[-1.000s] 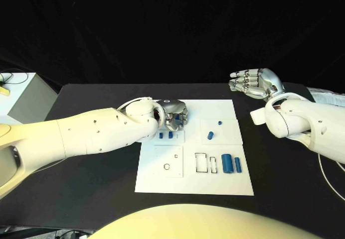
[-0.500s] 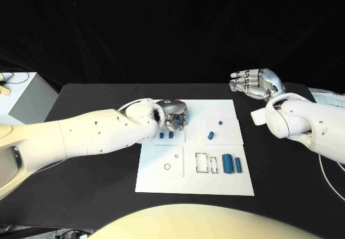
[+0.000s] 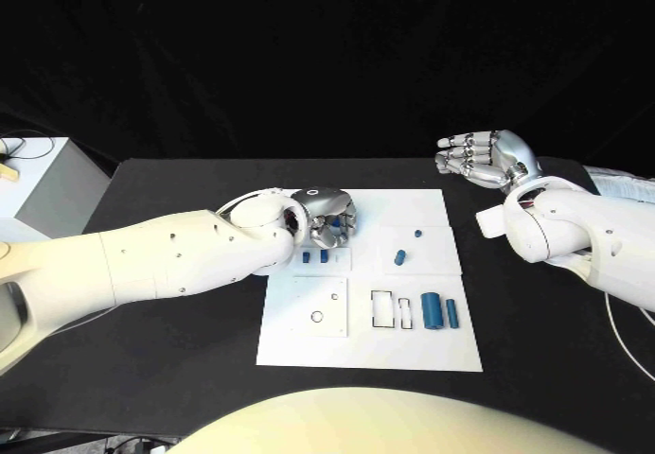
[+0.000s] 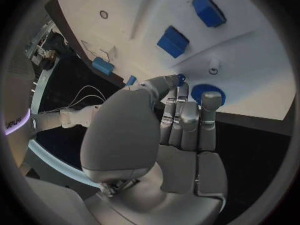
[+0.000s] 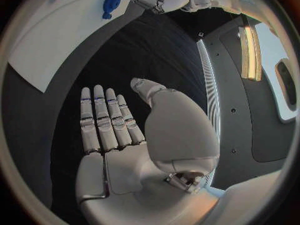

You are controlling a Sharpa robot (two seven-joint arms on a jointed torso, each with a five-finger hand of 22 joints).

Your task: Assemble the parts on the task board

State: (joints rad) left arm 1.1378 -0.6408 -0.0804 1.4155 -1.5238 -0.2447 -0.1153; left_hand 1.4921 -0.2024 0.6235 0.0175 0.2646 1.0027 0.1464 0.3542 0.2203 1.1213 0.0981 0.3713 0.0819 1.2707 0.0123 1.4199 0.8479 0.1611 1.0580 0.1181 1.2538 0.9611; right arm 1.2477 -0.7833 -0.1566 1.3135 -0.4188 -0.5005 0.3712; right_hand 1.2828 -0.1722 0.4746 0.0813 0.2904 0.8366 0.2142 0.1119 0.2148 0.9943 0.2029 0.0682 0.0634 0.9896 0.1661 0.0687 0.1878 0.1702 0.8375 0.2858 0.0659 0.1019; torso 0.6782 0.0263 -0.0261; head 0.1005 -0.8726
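The task board [image 3: 368, 322] lies flat in the middle of the head view, on the black counter [image 3: 178, 312]. Six blue parts can be counted on it there: two small blocks [image 3: 317, 255] side by side just below the left robot hand, one short peg [image 3: 400, 255] near the board's centre, one tiny piece [image 3: 417, 230] up and right of that peg, and two upright bars [image 3: 438, 309], a thicker and a thinner one, standing side by side at the board's right edge, which makes six in all. Left of those bars are two rectangular outlines [image 3: 391, 309], and further left two small round holes [image 3: 325, 310].

The left robot hand [image 3: 327, 214] hovers over the board's upper left corner, fingers bent downward. In the left wrist view its fingers [image 4: 187, 117] lie close together, the thumb tip meeting a fingertip on a very small blue part [image 4: 180, 77]; a round blue disc [image 4: 205, 92] sits on the board just beyond the fingertips, and two blue blocks [image 4: 172, 41] lie further off.

The right robot hand [image 3: 481, 159] is raised at the upper right of the head view, off the board, above the counter. In the right wrist view its fingers [image 5: 103, 117] are straight and apart from the thumb, holding nothing
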